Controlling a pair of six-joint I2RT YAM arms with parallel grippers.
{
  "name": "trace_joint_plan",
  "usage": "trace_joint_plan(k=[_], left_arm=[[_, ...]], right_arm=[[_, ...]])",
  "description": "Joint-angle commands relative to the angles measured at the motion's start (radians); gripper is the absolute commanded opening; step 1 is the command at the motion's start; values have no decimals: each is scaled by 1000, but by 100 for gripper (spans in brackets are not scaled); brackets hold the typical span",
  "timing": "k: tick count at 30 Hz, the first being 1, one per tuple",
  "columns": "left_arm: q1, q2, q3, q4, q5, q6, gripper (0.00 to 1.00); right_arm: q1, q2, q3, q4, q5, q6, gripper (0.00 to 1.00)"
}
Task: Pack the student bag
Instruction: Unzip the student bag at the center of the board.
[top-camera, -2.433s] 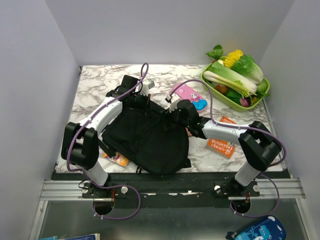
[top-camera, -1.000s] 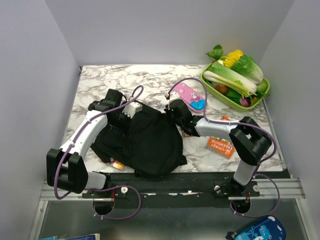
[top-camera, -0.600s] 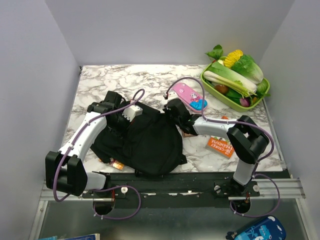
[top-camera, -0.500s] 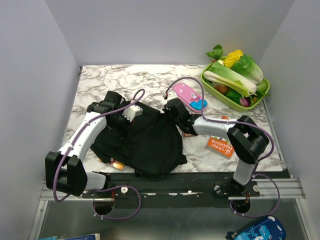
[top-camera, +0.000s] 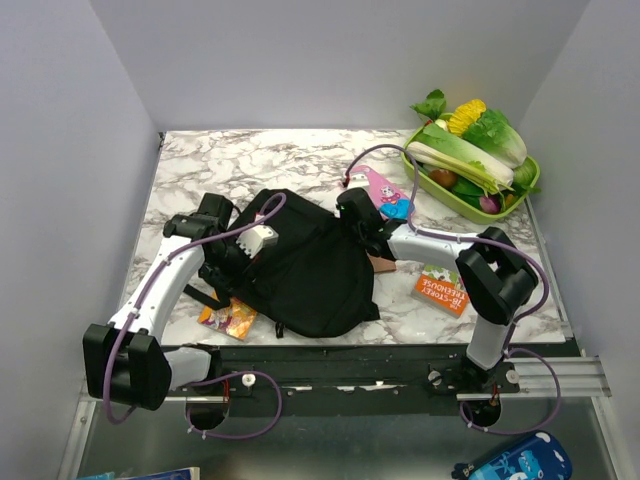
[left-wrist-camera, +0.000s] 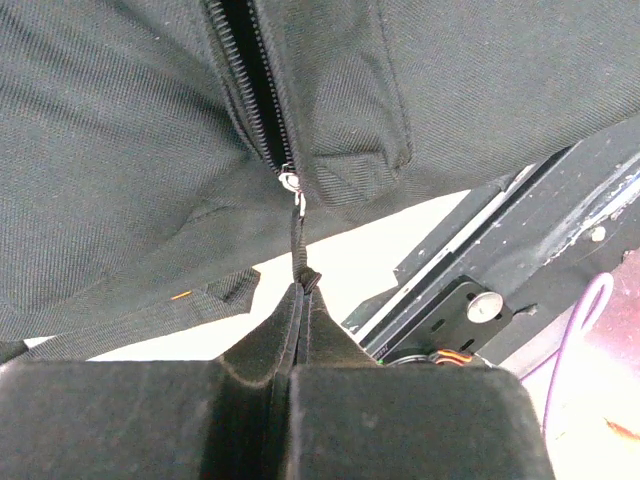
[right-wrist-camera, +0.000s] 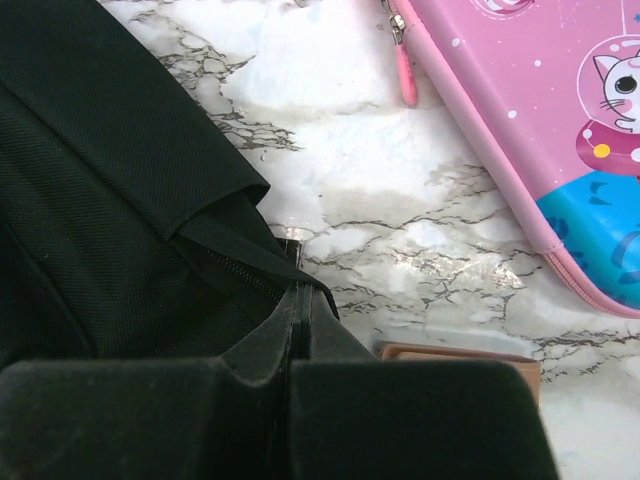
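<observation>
Both arms bend inward; left claw (left-wrist-camera: 300, 292) and right claw (right-wrist-camera: 298, 292) pinched closed.

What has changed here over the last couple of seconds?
The left gripper, shut on the zipper pull, swung from far to near left, tugging the student bag. The right gripper has closed on the bag's edge. The pink case, vegetable tray, orange booklet: unmoved.

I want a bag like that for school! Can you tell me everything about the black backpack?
The black soft fabric backpack lies crumpled on the white marble table, with straps poking out at its near side. Its woven cloth looks tough. One zip is partly open. The left gripper pinches its cord pull; the right gripper pinches the fabric edge by some zip teeth.
</observation>
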Motion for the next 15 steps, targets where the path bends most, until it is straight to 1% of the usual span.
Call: trace_joint_plan(k=[1,2,3,4,5,6,8,9,10,11,14,15], left_arm=[[23,-19,-12,-95,-72,24,3],[23,-16,-3,-84,-69,18,5],[23,-9,7,-66,-60,6,7],[23,-3,17,-60,-57,-22,11],[23,5,51,-52,-48,-39,13],[23,23,72,-44,-23,-52,14],[23,42,140,-32,-3,-101,16],[23,60,163,-29,6,-111,17],[23,66,190,-26,23,-126,18],[23,76,238,-21,30,-149,19],[23,111,302,25,41,-198,22],[23,123,312,69,38,-213,22]], right_arm=[[-28,4,25,-33,92,34,1],[-25,-2,22,-59,81,40,1],[-18,-6,18,-62,67,40,6],[-12,-11,15,-64,67,40,15],[-6,-17,13,-64,67,40,27],[1,-32,9,-66,64,41,47],[4,-52,5,-87,60,57,60],[8,-75,2,-92,61,61,71],[10,-87,-2,-102,63,66,76],[10,-100,-5,-102,61,69,79],[13,-140,-8,-112,46,67,82],[14,-147,-7,-116,34,69,83]])
